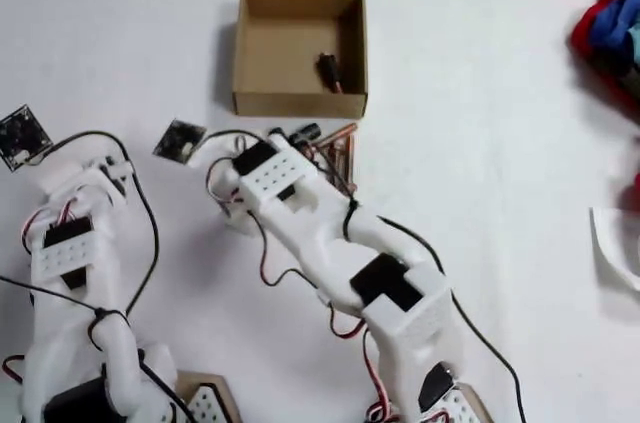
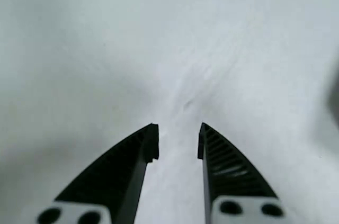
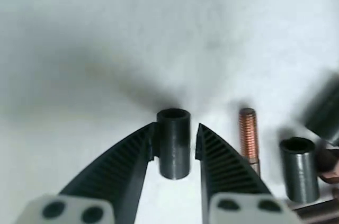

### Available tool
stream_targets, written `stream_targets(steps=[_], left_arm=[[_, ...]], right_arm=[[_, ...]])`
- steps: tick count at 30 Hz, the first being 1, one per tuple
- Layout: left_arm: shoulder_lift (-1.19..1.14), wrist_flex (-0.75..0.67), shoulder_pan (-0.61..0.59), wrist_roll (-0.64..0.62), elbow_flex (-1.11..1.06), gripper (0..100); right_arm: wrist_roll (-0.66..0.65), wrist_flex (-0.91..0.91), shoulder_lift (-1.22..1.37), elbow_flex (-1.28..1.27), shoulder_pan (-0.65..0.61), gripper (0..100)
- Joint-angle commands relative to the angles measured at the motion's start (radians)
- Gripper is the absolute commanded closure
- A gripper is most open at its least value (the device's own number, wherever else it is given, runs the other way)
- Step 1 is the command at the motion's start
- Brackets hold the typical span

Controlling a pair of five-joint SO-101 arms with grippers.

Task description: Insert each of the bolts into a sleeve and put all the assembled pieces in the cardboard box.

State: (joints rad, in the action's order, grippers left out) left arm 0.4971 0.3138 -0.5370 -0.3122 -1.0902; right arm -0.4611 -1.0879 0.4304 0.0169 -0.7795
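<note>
The white table (image 1: 480, 123) ends at its far edge just beyond the cardboard box (image 1: 300, 103). The box sits open-topped at 12 o'clock from the right claw (image 1: 300, 138), and one assembled piece (image 1: 330, 71) lies inside it, toward its 4 o'clock corner. A broad stretch of white table lies between that claw and the coloured cloth (image 1: 610, 23) at the right edge, at about 2 o'clock. Toward 9 o'clock the room is tighter — a dark square piece (image 1: 180, 140) lies near, then comes the left claw (image 1: 112, 171), with a second dark square piece (image 1: 20, 133) by the table's left edge.

In the right wrist view the right claw (image 3: 176, 142) is released, with its fingers (image 3: 132, 168) flanking a black sleeve (image 3: 174, 152). The sleeve stands upright on the table between the tips. One tip is touching it or nearly so, and a thin gap shows on the other side. Just outside the claw is a copper bolt (image 3: 248, 134) — whether it stands or lies I cannot tell. Beyond the bolt a second sleeve (image 3: 299, 170) stands upright. In the high view the loose bolts (image 1: 342, 151) sit at 3 to 4 o'clock of this claw, just in front of the box's near wall.

The left claw (image 2: 177, 142) is released as well, its tips apart over plain white table.
</note>
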Motion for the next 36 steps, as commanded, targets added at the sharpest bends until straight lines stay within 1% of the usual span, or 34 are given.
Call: stream_targets(steps=[1, 12, 23, 25, 29, 36], left_arm=[[0.037, -0.020, -0.006, -0.009, 0.010, 86], [0.037, -0.020, -0.006, -0.009, 0.010, 86], [0.037, -0.020, 0.021, -0.008, 0.007, 86], [0.037, -0.020, 0.021, -0.008, 0.007, 86], [0.037, -0.020, 0.021, -0.008, 0.007, 86], [0.037, -0.020, 0.021, -0.008, 0.007, 86]], right_arm=[[-0.006, 0.012, -0.005, 0.032, -0.002, 89.3], [-0.008, -0.004, 0.085, 0.038, 0.065, 89.3], [-0.008, -0.088, 0.079, 0.035, 0.065, 89.2], [-0.008, -0.094, 0.079, 0.037, 0.065, 89.2], [-0.054, -0.096, 0.077, 0.035, 0.065, 89.2], [-0.055, -0.096, 0.076, 0.037, 0.064, 89.0]])
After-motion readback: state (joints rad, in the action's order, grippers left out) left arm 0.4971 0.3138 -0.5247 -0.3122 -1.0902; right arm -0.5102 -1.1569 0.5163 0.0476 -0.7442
